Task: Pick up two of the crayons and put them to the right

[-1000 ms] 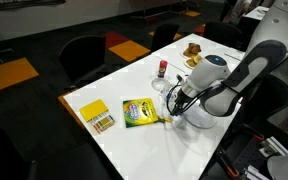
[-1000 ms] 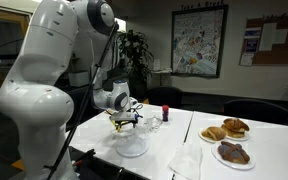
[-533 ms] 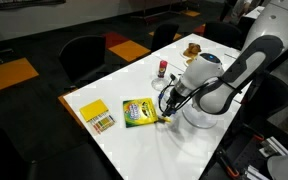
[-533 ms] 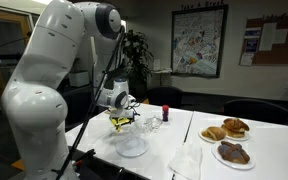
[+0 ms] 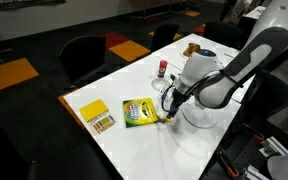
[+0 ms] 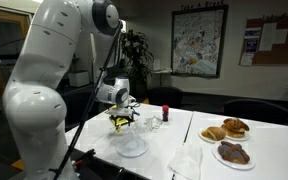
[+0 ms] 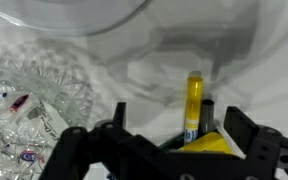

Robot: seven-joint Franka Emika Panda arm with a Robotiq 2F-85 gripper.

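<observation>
Since half a second ago the arm [image 5: 234, 75] has shifted only slightly; the pincer [image 5: 170, 108] is still down low over the counter [image 5: 124, 150], just beside the end of the crayon box [image 5: 139, 112] that faces the robot.

On my wrist feed the pincer's two fingers stand apart, one on each side of the picture. A yellow marker [image 7: 194, 100] lies in the gap between them, pointing away from the camera. I see space on both sides of it, so the jaws are spread and nothing is clamped. A dark stick [image 7: 207, 114] sits tight against the marker's side; I cannot tell what it is. A yellow corner of the crayon box pokes in at the bottom edge, right under the marker.

A cut-glass dish [image 7: 29, 105] fills the lower left of that feed, and a big glass plate [image 7: 74, 12] arches over the top. In an exterior view the plate stands just beside the pincer, under the arm.

Further along the counter, well apart from the pincer, a yellow tray [image 5: 94, 110] has small coloured sticks at its edge.
</observation>
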